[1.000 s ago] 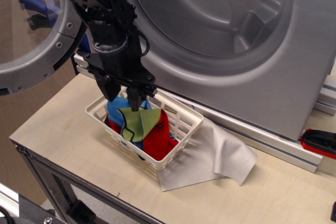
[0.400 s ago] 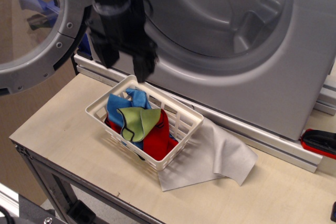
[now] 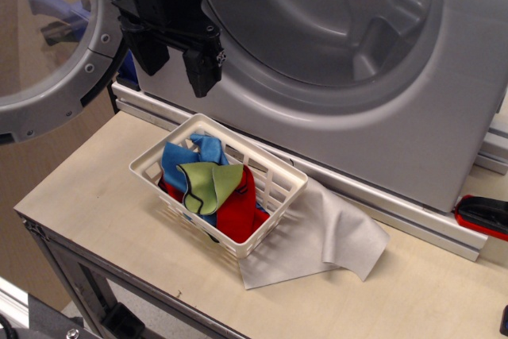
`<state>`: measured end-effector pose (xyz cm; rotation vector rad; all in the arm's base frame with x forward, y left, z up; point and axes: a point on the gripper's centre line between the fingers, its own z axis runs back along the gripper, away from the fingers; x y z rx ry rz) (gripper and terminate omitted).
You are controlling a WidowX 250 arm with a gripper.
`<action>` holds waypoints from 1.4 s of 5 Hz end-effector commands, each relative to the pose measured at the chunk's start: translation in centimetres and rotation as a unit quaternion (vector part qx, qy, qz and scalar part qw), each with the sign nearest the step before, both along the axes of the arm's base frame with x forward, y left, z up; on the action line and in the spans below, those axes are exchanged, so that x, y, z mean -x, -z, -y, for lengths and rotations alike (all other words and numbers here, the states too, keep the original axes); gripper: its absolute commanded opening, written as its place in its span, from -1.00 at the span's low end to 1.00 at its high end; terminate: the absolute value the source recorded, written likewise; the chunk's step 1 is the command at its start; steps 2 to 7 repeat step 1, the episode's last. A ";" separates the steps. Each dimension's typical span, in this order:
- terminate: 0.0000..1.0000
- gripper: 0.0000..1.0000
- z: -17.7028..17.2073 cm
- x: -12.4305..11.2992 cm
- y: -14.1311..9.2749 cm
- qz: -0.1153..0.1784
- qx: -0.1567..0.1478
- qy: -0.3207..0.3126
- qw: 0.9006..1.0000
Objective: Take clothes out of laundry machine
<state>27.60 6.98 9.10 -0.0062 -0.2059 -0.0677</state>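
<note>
Laundry machine [image 3: 444,77], a large grey plastic front-loader, stands along the back edge of the table [image 3: 103,196] and fills most of the view. Its wide round drum opening [image 3: 317,17] shows only bare grey moulded walls in the part that is visible. Its round door [image 3: 48,37], with a transparent window, is swung open past the table's back left corner.

A pale grey sheet [image 3: 317,236] lies flat on the table toward the front edge, near the middle, with one side tucked under the basket.

A small white slotted plastic basket [image 3: 274,196] sits on the table between the left edge and the centre, just in front of the machine. Inside it, a red cloth [image 3: 238,212] lies at the bottom toward the right, and a blue cloth [image 3: 175,160] bunches up on the left. The clothes [image 3: 208,184], a small olive-green cloth with dark stitched edging, rest on top of both, roughly in the middle of the basket.

A black robot hand [image 3: 176,57] hangs above the basket's back left part, in front of the machine's face, well clear of the cloths. Its two fingers [image 3: 202,69] point down, spread wide apart and holding nothing.

A red and black object [image 3: 484,216] lies at the right edge of the table; what it is cannot be told.
</note>
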 end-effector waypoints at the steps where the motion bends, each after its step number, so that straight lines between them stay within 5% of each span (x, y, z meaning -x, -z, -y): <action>1: 1.00 1.00 -0.2 -0.9 -2.4 0.027 -0.008 -0.002 1.000; 7: 1.00 1.00 -0.2 -0.9 -2.4 0.027 -0.008 -0.002 1.000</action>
